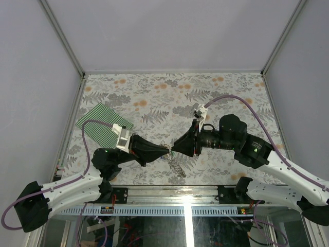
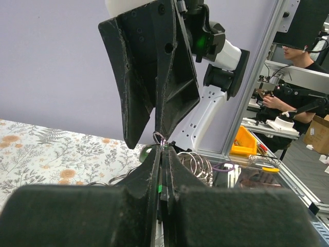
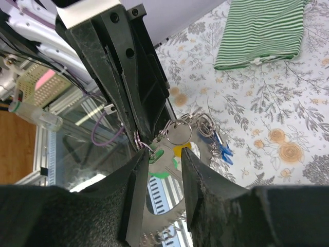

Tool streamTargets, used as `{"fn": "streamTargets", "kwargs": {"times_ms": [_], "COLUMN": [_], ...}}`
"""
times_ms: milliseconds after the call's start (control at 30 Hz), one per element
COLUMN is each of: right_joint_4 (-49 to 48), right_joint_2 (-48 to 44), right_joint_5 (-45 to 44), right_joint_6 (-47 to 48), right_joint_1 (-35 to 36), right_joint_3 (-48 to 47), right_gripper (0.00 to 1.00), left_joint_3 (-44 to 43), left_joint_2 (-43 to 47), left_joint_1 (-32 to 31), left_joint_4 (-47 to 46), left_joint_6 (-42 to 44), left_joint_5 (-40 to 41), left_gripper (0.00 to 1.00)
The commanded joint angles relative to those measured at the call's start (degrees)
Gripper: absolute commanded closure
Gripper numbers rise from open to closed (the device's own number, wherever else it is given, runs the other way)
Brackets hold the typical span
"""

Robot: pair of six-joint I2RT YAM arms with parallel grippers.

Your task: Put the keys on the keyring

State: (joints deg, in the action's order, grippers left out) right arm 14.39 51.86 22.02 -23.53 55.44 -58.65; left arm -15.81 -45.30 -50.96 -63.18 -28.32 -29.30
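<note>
Keys [image 3: 221,147] hang with the keyring [image 3: 177,131] in the middle of the frame. The left gripper [image 2: 162,150] is pressed tight on the ring. The right gripper [image 3: 163,154] has its fingers spread and holds nothing. If the left one slips, everything could drop onto the table [image 1: 154,92] and tangle.

No legible text, brand, number or sign in any view.
- Right wrist view: faint raised marks low on one of the fingers [image 3: 146,234] of the right gripper [image 3: 163,156], too blurred to read.
- Just beyond the right gripper's tips, a ladder-patterned strip [image 3: 160,194] with blue-white ticks and no figures discernible.
- Left wrist view: a cardboard box [image 2: 320,135] far right of the right gripper shows no print that can be made out.
</note>
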Motion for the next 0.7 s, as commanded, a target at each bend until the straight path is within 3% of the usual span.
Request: {"fn": "streamTargets", "kwargs": {"times_ms": [0, 267, 500, 667], "right_joint_4": [-8.9, -11.5, -10.2, -7.9], "right_joint_2": [-1.9, -1.1, -1.3, -2.2], "right_joint_5": [0.6, 3.6, 3.5, 2.0], "right_joint_6": [-5.9, -6.9, -6.4, -5.6], "right_joint_1": [0.4, 0.4, 0.4, 0.4], "right_joint_3": [1.3, 2.2, 1.9, 1.4], "right_gripper": [0.63, 0.70, 0.86, 0.89], "left_joint_3": [0.0, -0.6, -0.6, -0.8], "left_joint_2": [0.6, 0.1, 0.0, 0.5], "left_joint_1": [-0.2, -0.2, -0.2, -0.2], "left_joint_4": [-7.0, -7.0, -6.9, -6.1], "left_joint_6": [-0.1, -0.2, 0.1, 0.5], "left_joint_5": [2.3, 1.7, 1.8, 2.1], "left_gripper": [1.00, 1.00, 1.00, 1.00]}}
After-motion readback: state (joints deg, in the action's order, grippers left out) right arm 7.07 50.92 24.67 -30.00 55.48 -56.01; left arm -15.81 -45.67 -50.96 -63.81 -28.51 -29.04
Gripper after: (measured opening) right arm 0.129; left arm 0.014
